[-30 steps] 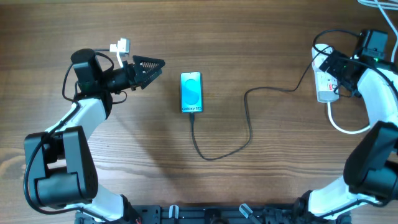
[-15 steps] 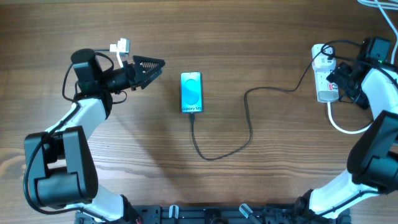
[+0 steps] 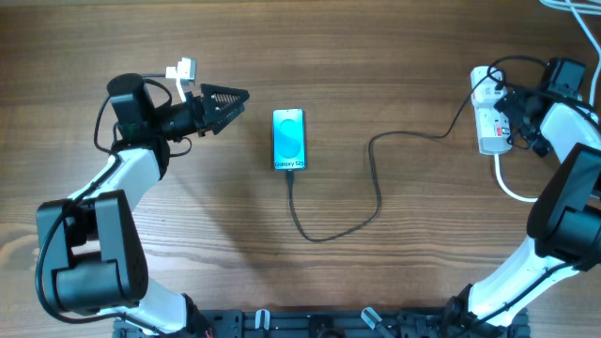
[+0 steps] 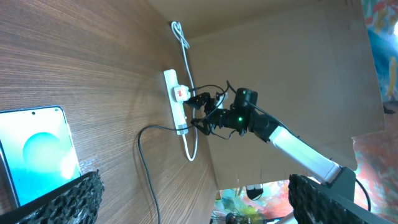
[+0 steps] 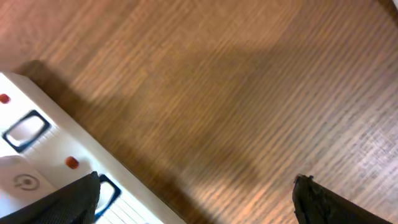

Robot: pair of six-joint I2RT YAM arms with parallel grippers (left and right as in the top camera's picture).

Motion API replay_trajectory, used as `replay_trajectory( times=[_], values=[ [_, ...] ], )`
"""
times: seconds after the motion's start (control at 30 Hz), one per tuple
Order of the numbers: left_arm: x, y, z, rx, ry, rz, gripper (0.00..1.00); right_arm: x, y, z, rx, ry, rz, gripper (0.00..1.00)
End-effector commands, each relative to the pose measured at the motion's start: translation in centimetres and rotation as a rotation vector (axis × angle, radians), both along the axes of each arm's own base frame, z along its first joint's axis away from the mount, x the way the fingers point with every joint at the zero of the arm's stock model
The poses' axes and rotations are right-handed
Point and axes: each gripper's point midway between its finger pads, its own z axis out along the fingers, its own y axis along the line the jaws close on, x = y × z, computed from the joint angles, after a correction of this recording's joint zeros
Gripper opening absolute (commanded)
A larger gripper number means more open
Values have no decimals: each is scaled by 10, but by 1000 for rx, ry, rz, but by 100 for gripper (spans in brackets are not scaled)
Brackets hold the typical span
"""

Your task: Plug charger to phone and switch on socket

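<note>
The phone (image 3: 288, 139) lies screen up at mid-table, its turquoise screen lit; it also shows in the left wrist view (image 4: 37, 149). The thin black charger (image 3: 377, 202) runs from the phone's near short edge in a loop to the right, up to the far end of the white socket (image 3: 486, 120). My right gripper (image 3: 519, 109) is open and empty, just right of the socket. The right wrist view shows the socket's switches and red marks (image 5: 37, 155) beside my left fingertip (image 5: 74, 199). My left gripper (image 3: 231, 98) is open and empty, left of the phone.
The socket's thick white cord (image 3: 512, 188) loops toward the near right, close to my right arm. More white cable (image 3: 575, 11) lies at the far right corner. A cardboard wall (image 4: 280, 74) stands behind the socket in the left wrist view.
My right gripper has come down beside the socket, and its wrist has turned. The left arm, phone and cable have not moved.
</note>
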Motion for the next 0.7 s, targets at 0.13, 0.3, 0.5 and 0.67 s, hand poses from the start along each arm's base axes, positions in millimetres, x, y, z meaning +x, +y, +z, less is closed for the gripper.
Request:
replay_trajectory(
  times=[0.13,0.3,0.5,0.67],
  values=[
    [2,1,9,9,-42,-1,100,5,2,-8,34,-28,-35,100],
    [2,1,9,9,-42,-1,100,4,4,-10,56,-27,-51,100],
    [2,1,9,9,-42,-1,100,-11,12,-21,90,31,-50,100],
    [2,1,9,9,-43,-1,100,-10,8,-24,62,14,-54,100]
  ],
)
